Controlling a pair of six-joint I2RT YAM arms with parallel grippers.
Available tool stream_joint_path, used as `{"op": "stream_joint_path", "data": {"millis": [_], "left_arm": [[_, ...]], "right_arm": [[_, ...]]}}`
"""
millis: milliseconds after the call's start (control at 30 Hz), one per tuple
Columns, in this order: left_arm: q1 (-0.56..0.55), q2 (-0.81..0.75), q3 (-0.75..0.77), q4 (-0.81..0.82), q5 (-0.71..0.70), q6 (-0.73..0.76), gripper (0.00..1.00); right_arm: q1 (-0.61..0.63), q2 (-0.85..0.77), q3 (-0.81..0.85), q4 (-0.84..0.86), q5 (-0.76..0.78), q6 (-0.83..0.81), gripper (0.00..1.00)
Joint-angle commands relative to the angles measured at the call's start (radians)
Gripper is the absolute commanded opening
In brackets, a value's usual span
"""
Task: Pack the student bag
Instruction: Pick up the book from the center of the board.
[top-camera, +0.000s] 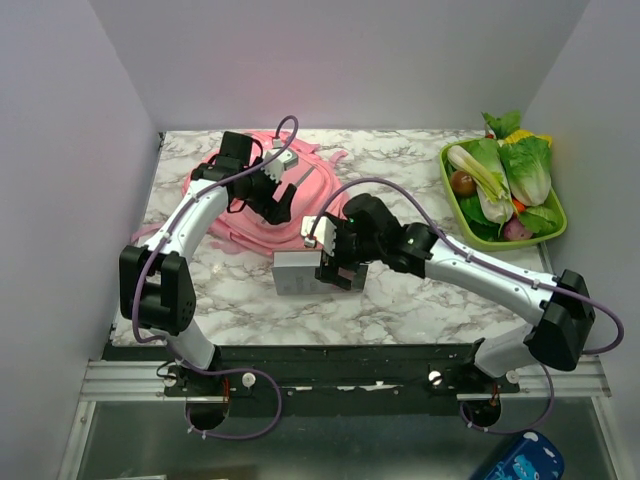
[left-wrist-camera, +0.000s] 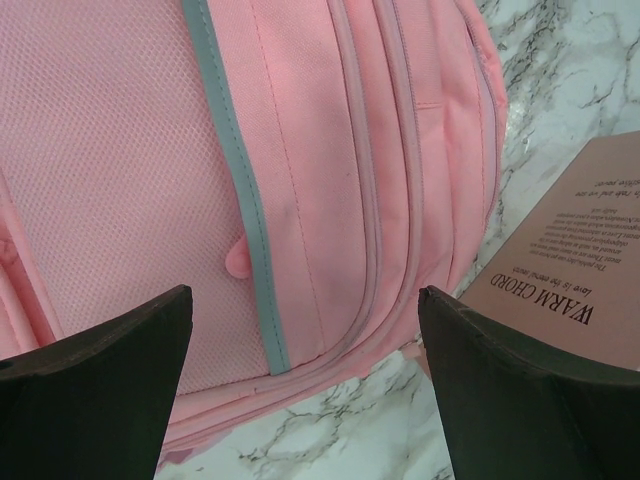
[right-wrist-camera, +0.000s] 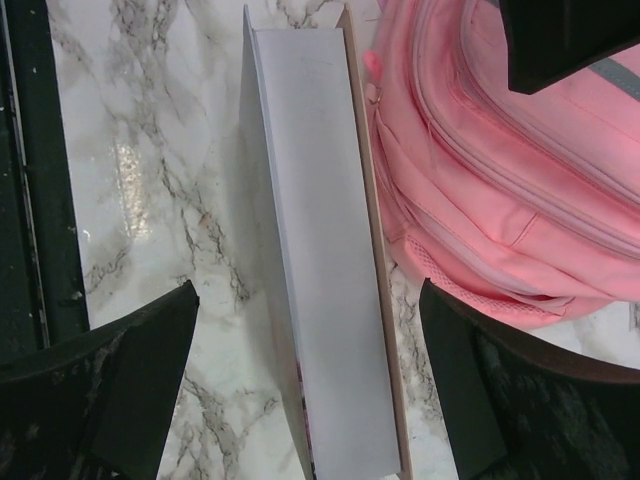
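We are at the loading step: the book (right-wrist-camera: 320, 250) is out on the table (top-camera: 420, 310) and not yet in the bag (top-camera: 318, 188).

The right pincer (right-wrist-camera: 307, 295) hangs over the book with its jaws spread wide. The book runs lengthwise between them with bare marble on either side, so nothing is gripped. Its white page edges face this pincer, with one thin pinkish cover along them. We cannot tell whether it stands squarely on its spine or leans.

The bag lies just past the book, beyond this pincer and to its left, its pink side close against the cover.

The left pincer (left-wrist-camera: 305, 300) hovers right above the bag, jaws also wide apart and holding nothing. Below it we see pink fabric, a mesh panel, a grey strip and two zip lines curving round the side. Off by its right jaw a corner of the book's printed cover shows.

Every zip we can see looks shut, and we find no open mouth.

Still, we judge that the next move is the right pincer closing on the book. One pincer must find a zip pull and draw it along while the soft fabric is kept from bunching. Only then can the right pincer steer the book in. That will need the mouth held wide, since limp cloth is likely to fold back over it.
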Motion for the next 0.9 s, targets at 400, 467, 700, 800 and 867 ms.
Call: {"op": "stream_joint_path", "data": {"millis": [400,467,700,800,867], "left_arm": [[-0.003,-0.032,0.012,0.063,-0.027,-0.03,0.99],[-0.004,-0.029,0.012,0.062,-0.018,-0.037,0.99],[-0.013,-0.024,-0.009,0.083,-0.016,-0.05,0.99],[-0.022,-0.019,-0.017,0.099,-0.021,-0.051,0.99],[-0.036,-0.012,-0.014,0.1,-0.026,-0.053,0.99]], "right_arm": [[-0.003,0.178,0.087,-0.06,0.001,-0.068,0.98],[-0.001,0.206,0.094,-0.069,0.013,-0.063,0.93],[-0.024,0.183,0.072,-0.083,0.034,0.009,0.42],[-0.029,0.138,0.058,-0.083,0.034,0.034,0.2],[-0.03,0.079,0.046,-0.081,0.063,0.075,0.12]]}}
